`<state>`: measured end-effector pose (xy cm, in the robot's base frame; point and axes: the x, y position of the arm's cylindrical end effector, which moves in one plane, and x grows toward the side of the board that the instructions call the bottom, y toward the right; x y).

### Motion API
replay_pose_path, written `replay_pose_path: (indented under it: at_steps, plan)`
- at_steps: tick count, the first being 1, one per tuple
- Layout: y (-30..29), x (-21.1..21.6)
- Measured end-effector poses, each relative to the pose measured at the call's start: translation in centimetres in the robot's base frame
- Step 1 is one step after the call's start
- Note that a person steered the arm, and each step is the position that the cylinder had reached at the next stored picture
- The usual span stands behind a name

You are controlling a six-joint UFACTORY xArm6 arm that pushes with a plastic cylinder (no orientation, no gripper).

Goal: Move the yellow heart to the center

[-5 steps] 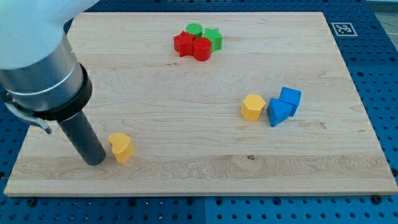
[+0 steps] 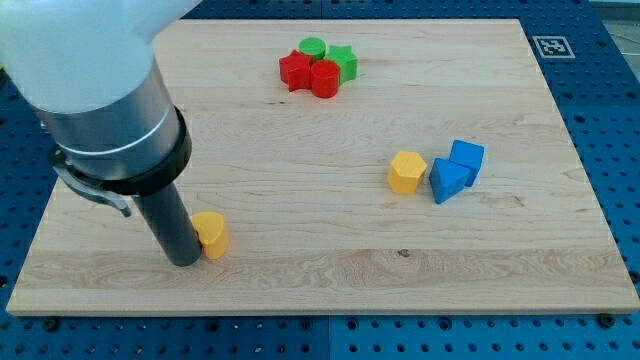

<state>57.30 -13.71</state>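
Note:
The yellow heart [image 2: 213, 234] lies on the wooden board [image 2: 330, 270] at the view's lower left. My tip [image 2: 185, 261] stands right against the heart's left side, touching it and covering its left edge. The thick dark rod and the white arm above it fill the view's upper left.
A yellow hexagon block [image 2: 406, 172] sits right of centre, beside a blue triangular block [image 2: 448, 181] and a blue cube [image 2: 467, 158]. Two red blocks [image 2: 310, 74] and two green blocks [image 2: 331, 55] cluster at the top centre. A marker tag [image 2: 550, 46] lies off the board's top right corner.
My tip has moved to the right by a small step, and the yellow heart has slid right with it, turning slightly. The other blocks have not moved.

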Motion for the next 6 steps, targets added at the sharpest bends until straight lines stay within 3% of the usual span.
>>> replay_pose_path:
  at_steps: [6]
  plan:
    - [2.1, -0.2]
